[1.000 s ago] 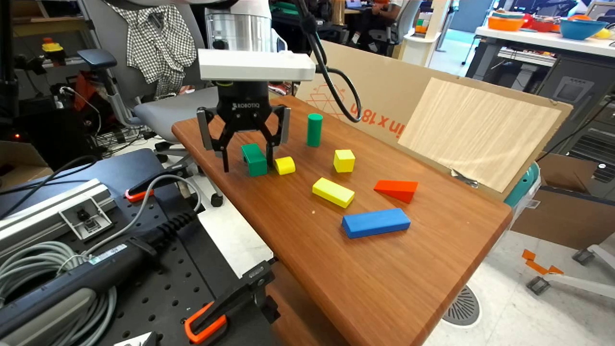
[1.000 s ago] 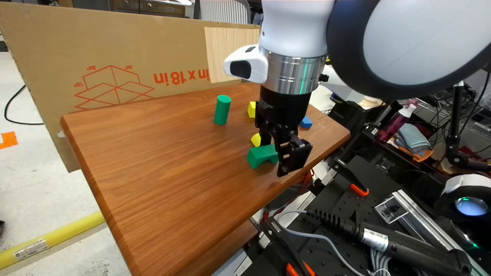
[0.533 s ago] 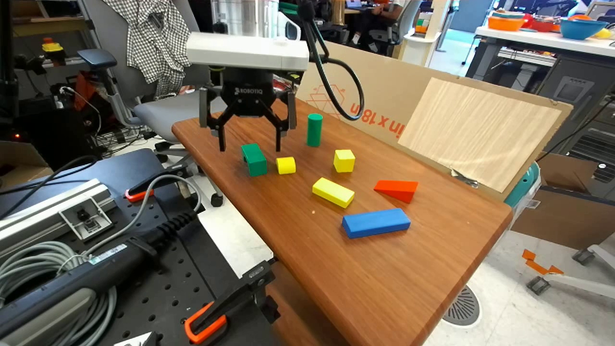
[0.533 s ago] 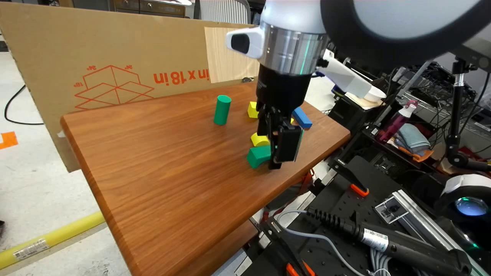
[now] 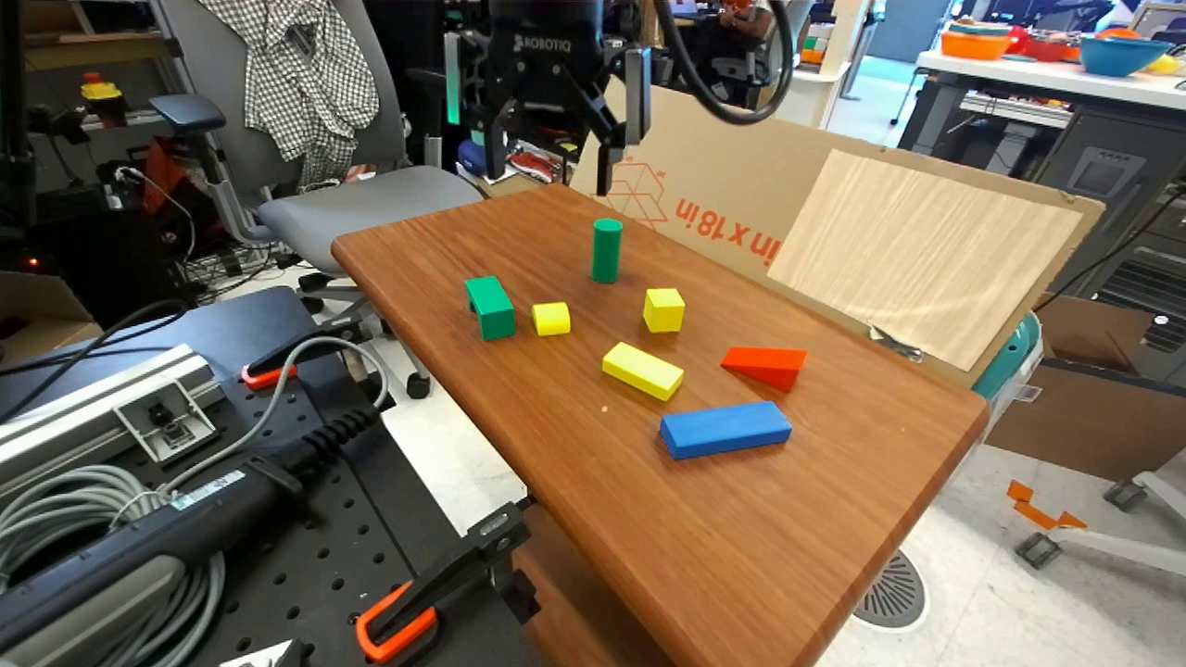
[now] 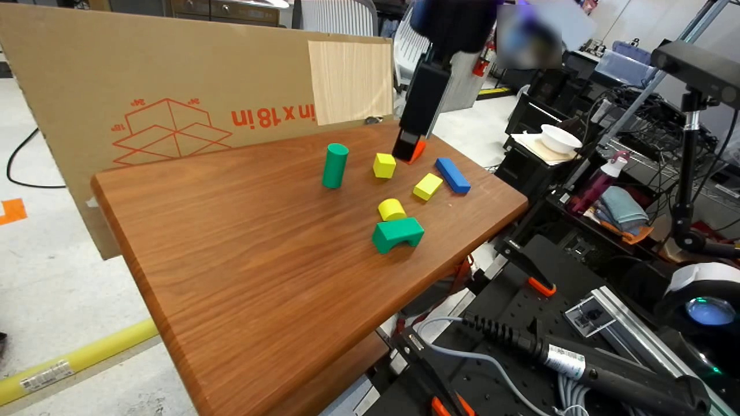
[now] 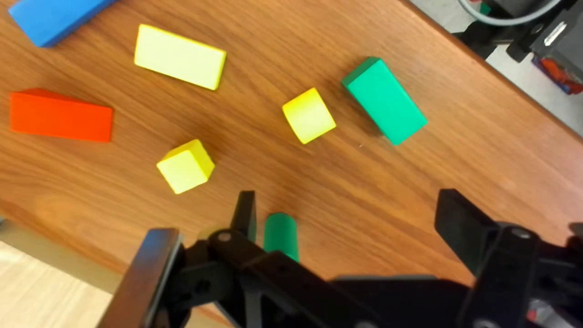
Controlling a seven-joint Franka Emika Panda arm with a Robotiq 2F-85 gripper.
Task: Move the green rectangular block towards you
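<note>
The green rectangular block [image 5: 491,308] lies on the wooden table near its long edge, with an arch-shaped cutout showing in an exterior view [image 6: 398,232]. It also shows in the wrist view [image 7: 385,101], beyond the fingertips. My gripper [image 5: 549,178] is raised well above the table, open and empty. In the wrist view its fingers [image 7: 347,205] are wide apart, with the upright green cylinder on the table showing between them. In an exterior view only the lower part of the gripper [image 6: 404,149] shows.
A yellow rounded block [image 5: 552,319] lies close beside the green block. An upright green cylinder [image 5: 606,250], a yellow cube [image 5: 663,310], a yellow bar [image 5: 642,371], a red wedge [image 5: 767,367] and a blue bar [image 5: 725,430] are on the table. A cardboard panel [image 6: 260,75] stands along one edge.
My gripper was low with its fingers on either side of the green block. It has risen high and moved away, staying open. The green block lies where it was.
</note>
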